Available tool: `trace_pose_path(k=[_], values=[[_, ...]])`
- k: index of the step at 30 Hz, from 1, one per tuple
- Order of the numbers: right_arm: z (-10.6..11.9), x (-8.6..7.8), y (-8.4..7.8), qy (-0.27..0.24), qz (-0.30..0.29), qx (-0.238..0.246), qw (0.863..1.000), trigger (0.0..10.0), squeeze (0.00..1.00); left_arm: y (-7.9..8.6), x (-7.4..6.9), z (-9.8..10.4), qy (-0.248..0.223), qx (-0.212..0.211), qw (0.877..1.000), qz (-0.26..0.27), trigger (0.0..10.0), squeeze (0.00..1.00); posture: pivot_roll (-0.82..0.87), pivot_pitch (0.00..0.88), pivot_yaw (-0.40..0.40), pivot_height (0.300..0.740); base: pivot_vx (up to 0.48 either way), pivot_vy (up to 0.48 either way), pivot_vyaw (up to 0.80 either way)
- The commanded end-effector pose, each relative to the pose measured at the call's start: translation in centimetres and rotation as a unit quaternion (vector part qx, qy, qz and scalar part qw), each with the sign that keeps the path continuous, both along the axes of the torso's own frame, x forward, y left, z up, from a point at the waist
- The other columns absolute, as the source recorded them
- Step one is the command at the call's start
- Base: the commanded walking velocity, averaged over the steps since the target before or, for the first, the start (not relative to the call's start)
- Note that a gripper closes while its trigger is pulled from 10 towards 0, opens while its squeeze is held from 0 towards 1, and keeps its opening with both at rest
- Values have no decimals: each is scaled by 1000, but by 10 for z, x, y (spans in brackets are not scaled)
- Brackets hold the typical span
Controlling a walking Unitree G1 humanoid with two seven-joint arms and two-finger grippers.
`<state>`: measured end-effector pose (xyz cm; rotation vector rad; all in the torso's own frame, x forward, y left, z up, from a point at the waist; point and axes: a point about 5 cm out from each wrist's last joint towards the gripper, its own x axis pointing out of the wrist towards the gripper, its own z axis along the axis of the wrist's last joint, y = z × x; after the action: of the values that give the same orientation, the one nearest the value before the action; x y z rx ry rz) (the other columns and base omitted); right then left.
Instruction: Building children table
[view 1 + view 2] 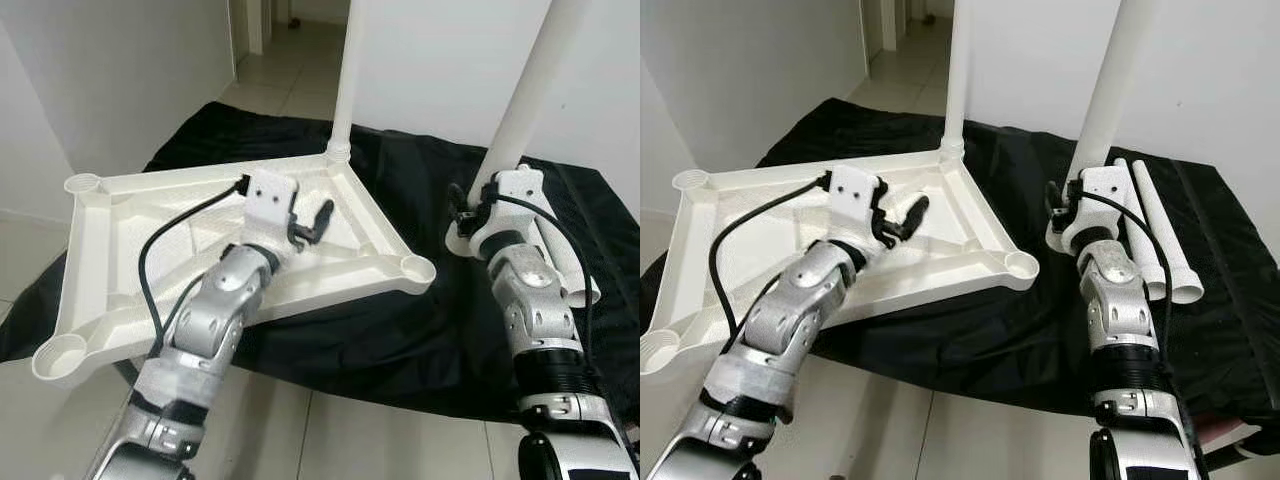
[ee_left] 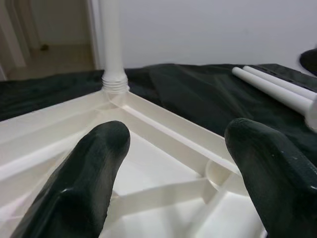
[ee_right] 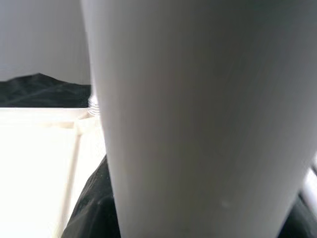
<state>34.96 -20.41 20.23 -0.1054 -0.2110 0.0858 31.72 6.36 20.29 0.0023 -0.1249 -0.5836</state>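
1. A white plastic children's table top (image 1: pixel 120 240) lies upside down on a black cloth (image 1: pixel 400 330), its ribbed underside facing up. One corner hangs past the cloth's near edge, over the pale tiled floor (image 1: pixel 330 440).
2. The left gripper (image 1: pixel 308 224) hovers over the middle of the table top's underside. In the left wrist view its two black fingers (image 2: pixel 89 173) stand well apart, with nothing between them. They do not touch the ribs below.
3. One white table leg (image 1: pixel 345 80) stands upright, screwed into the socket at the far corner of the table top. Its threaded collar shows just above the socket, beyond the spread fingers.
4. The table top has a round open socket (image 1: pixel 415 267) at the corner nearest the right arm. Two more open sockets sit at the corners on the robot's left.
5. The right gripper (image 1: pixel 1060 215) is closed around the lower end of a second white leg (image 1: pixel 1110 90). It holds the leg nearly upright, leaning slightly to the right. This leg is just beside the table top's right corner, above the cloth and apart from the socket.
6. In the right wrist view the held leg is a broad, smooth white tube, close to the camera.
7. Two further white legs (image 1: pixel 1165 240) lie side by side on the cloth, just right of the right gripper.
8. White walls rise behind the scene.
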Motion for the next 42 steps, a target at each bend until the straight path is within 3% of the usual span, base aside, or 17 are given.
trace_pose_path(k=[1, 5, 16, 24, 42], values=[[-7, -2, 3, 4, 15, 0, 1000, 10000, 0, -10, -11, 1, -1, 11, 994, -110, 10000, 0, 13, 13, -71, 740, 0, 0, 0], [-12, -4, 10, 2, 44, 12, 999, 10000, 0, -13, -22, 2, 7, 8, 989, -147, 10000, 0, 27, 22, -76, 740, 0, 0, 0], [-14, -4, 13, 2, 52, 19, 998, 10000, 0, -14, -25, 3, 9, 15, 988, -154, 10000, 0, 33, 23, -76, 740, 0, 0, 0], [-53, 9, 10, 52, 35, 92, 994, 10000, 0, -11, -34, -9, 52, 49, 985, -155, 10000, 0, 85, 55, -67, 740, 0, 0, 0], [-64, 16, 17, 79, 47, 91, 992, 10000, 0, -13, -45, -10, 70, 57, 981, -169, 10000, 0, 91, 78, -64, 740, 0, 0, 0]])
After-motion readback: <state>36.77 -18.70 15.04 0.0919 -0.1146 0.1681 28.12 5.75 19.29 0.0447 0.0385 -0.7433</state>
